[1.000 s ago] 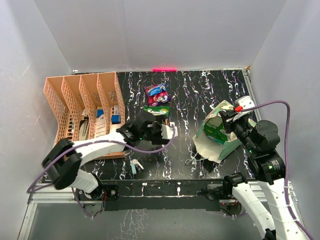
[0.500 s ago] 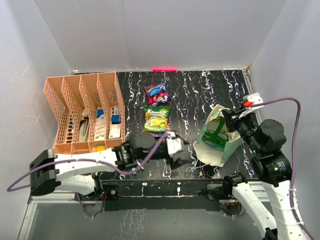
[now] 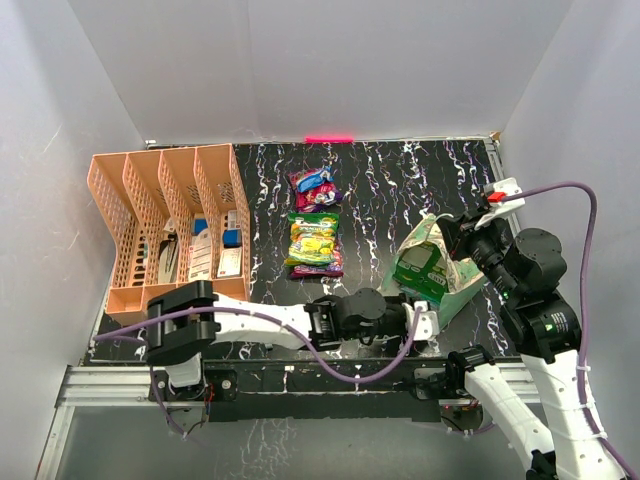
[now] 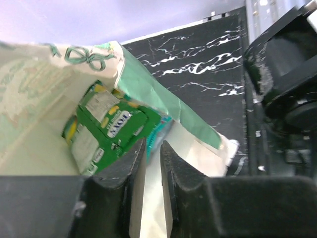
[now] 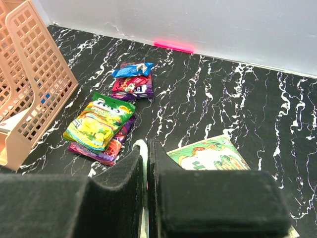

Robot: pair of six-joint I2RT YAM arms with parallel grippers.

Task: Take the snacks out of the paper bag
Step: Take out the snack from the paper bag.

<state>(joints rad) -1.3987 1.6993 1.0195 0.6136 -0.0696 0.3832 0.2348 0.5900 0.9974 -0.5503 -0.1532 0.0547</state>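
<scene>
The cream and green paper bag [image 3: 430, 268] lies tilted at the right with its mouth facing left. My right gripper [image 3: 450, 232] is shut on the bag's white upper edge [image 5: 141, 148] and holds it up. My left gripper [image 3: 424, 308] reaches into the mouth. In the left wrist view its jaws [image 4: 153, 146] are closed to a narrow gap, with the edge of a teal packet [image 4: 159, 130] beyond the tips. A green packet [image 4: 106, 129] lies beside it in the bag [image 4: 29, 99]. Outside lie a yellow-green packet [image 3: 315, 240] on a purple one, and a purple, red and blue pile [image 3: 313, 183].
An orange slotted tray [image 3: 165, 220] with papers and small items stands at the left, also seen in the right wrist view [image 5: 29, 84]. A pink strip [image 3: 330, 138] marks the back wall. My left arm [image 3: 270, 322] stretches along the table's front edge.
My left arm swung from the snack pile in the middle to the bag's mouth at the right, and its jaws narrowed. The right gripper shifted slightly, tilting the bag more upright.
</scene>
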